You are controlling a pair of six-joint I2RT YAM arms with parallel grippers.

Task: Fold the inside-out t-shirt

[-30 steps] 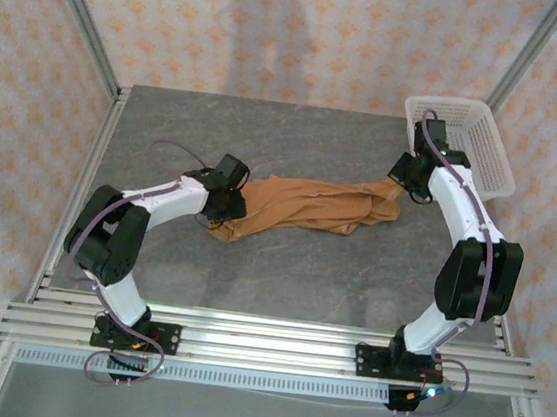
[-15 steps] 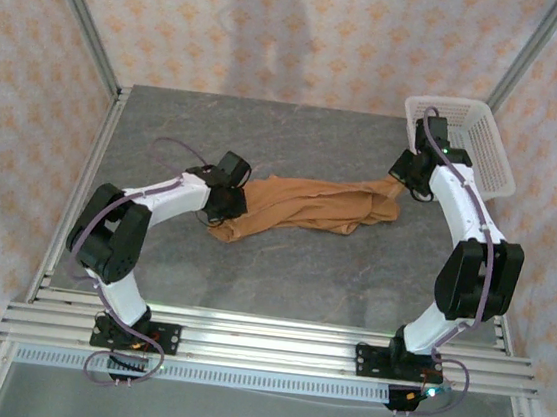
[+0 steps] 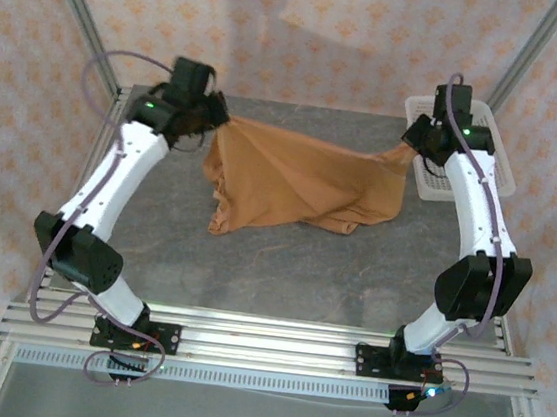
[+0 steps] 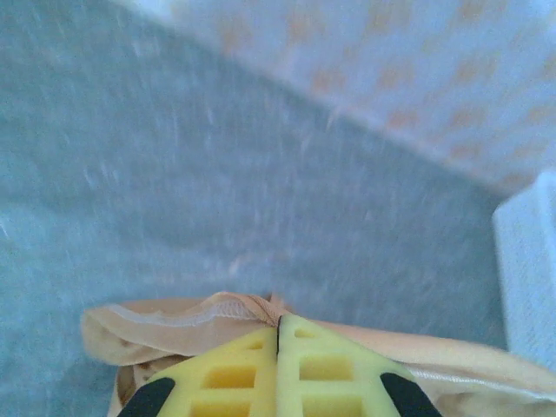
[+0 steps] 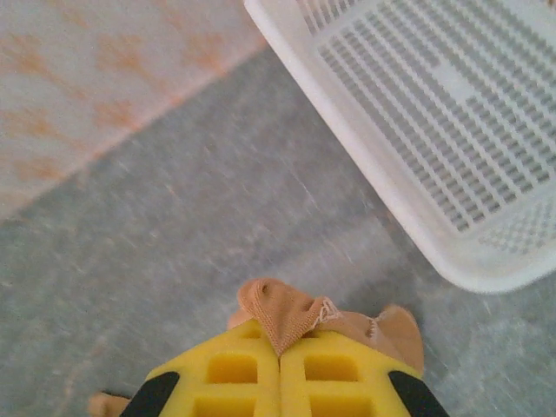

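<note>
The left wrist view is blurred throughout, and the orange-brown soft cloth t-shirt (image 4: 174,320) runs off its bottom edge — the pinched edge hidden between yellow plastic fingers (image 4: 228,378). From above, the right arm (image 3: 472,205) covers part of the white plastic mesh basket (image 3: 499,158).

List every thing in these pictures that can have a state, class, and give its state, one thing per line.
t-shirt: held up at two ends, hanging spread, lower part draped on the table, not yet folded.
left gripper: shut on the t-shirt's edge.
right gripper: shut on a bunched end of the t-shirt.
basket: upright on the table, nothing in the part seen.
</note>
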